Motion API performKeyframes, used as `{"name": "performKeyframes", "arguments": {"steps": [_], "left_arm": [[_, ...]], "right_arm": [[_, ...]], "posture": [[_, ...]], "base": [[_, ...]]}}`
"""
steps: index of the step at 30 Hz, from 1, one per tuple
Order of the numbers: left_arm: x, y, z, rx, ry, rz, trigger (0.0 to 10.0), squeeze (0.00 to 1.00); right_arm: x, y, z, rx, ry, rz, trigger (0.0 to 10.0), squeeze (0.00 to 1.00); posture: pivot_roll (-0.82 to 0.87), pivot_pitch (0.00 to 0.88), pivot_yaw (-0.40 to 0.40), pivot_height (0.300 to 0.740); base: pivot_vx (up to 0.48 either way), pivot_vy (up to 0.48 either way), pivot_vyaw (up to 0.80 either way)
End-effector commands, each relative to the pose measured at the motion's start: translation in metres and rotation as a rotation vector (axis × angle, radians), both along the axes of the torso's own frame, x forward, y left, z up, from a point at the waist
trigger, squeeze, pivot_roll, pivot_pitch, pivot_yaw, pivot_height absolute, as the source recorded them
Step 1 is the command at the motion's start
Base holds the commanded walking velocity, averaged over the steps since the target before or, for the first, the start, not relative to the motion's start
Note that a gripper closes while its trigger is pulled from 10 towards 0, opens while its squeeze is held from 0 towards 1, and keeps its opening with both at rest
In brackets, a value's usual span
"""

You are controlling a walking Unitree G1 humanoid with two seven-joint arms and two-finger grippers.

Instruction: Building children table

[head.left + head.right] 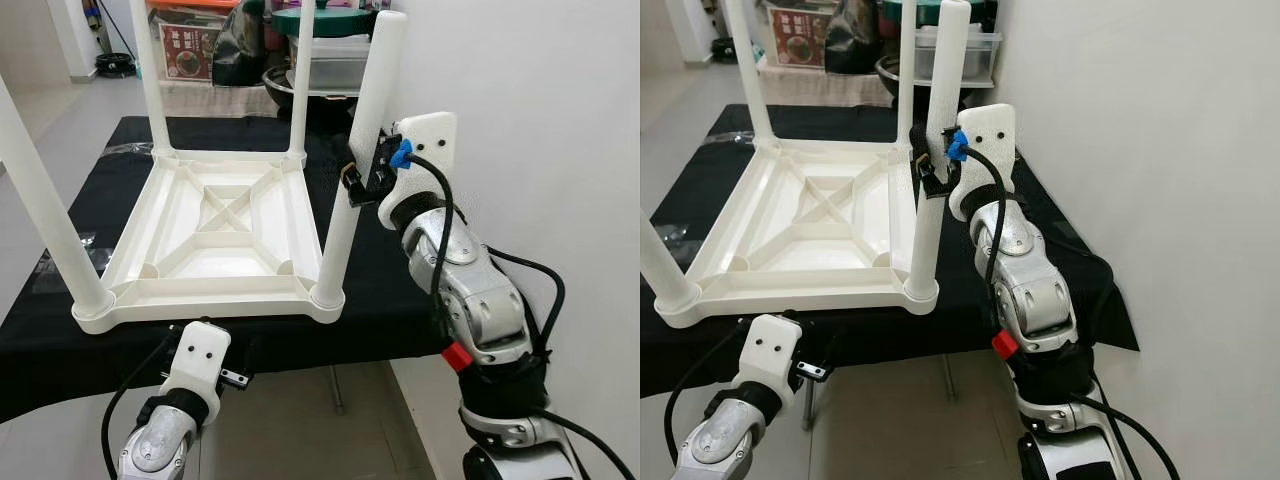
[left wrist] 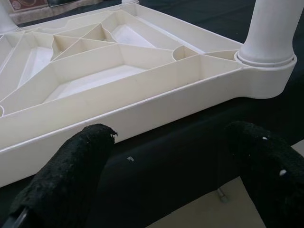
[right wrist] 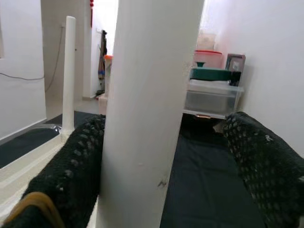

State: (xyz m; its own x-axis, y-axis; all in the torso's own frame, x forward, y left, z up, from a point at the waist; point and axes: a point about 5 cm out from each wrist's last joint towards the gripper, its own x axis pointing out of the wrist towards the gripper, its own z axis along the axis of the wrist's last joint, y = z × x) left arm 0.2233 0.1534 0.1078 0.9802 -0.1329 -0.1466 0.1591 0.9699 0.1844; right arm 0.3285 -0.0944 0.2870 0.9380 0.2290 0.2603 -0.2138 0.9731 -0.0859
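Observation:
A white plastic children's table (image 1: 215, 215) lies upside down on a black-covered table (image 1: 385, 295), with its legs pointing up. My right gripper (image 1: 357, 182) is open around the near right leg (image 1: 362, 140) at mid height. In the right wrist view the leg (image 3: 147, 109) stands between the fingers, one finger (image 3: 71, 166) against it and the other (image 3: 266, 161) apart from it. My left gripper (image 1: 236, 373) is open at the black table's front edge. In the left wrist view it (image 2: 175, 180) faces the white table's near rim (image 2: 142, 109).
A white wall (image 1: 560, 120) runs close along the right side. Plastic boxes and a pot (image 1: 335, 55) stand behind the black table. Other legs rise at the near left (image 1: 45, 210), far left (image 1: 152, 75) and far right (image 1: 298, 85). Grey floor (image 1: 300, 430) lies below the front edge.

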Motion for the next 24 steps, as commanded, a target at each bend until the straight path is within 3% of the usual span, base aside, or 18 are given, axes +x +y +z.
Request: {"name": "performKeyframes", "arguments": {"steps": [1,8,10,14,18,20,22,24], "left_arm": [[-0.001,-0.002,-0.002,0.004,0.006,-0.004,10.0,0.00],[-0.001,0.000,-0.002,0.004,0.007,0.002,10.0,0.00],[-0.003,0.000,-0.002,0.008,0.009,0.000,10.0,0.00],[-0.004,0.001,-0.001,0.004,0.009,0.008,10.0,0.00],[-0.006,0.002,0.000,0.011,0.012,0.012,10.0,0.00],[-0.008,0.004,0.000,0.014,0.015,0.014,10.0,0.00],[-0.008,0.004,0.000,0.013,0.016,0.015,10.0,0.00],[-0.008,0.004,0.001,0.018,0.019,0.011,10.0,0.00]], "right_arm": [[0.003,-0.004,0.000,-0.016,0.017,-0.060,0.0,0.00],[0.021,-0.010,0.003,0.110,0.049,-0.020,0.0,0.00],[0.035,-0.020,0.005,0.150,0.069,-0.044,0.0,0.00],[0.044,-0.027,0.007,0.204,0.092,-0.046,0.0,0.00],[0.058,-0.034,0.010,0.311,0.123,-0.010,0.0,0.00],[0.068,-0.033,0.013,0.420,0.161,0.072,0.0,0.00],[0.069,-0.033,0.014,0.435,0.166,0.082,0.0,0.00],[0.080,-0.037,0.005,0.556,0.271,0.096,0.0,0.00]], "posture": [[0.09,0.000,-0.106,0.740],[0.09,0.001,-0.108,0.740],[0.09,0.005,-0.109,0.740],[0.10,0.014,-0.113,0.740],[0.11,0.023,-0.114,0.740],[0.11,0.028,-0.114,0.740],[0.11,0.028,-0.114,0.740],[0.12,0.040,-0.113,0.740]], "base": [[0.000,0.000,0.00],[0.000,0.000,0.00],[0.000,0.000,0.00],[0.000,0.000,0.00],[0.000,0.000,0.00],[0.000,0.000,0.00],[0.000,0.000,0.00],[0.000,0.000,0.00]]}}
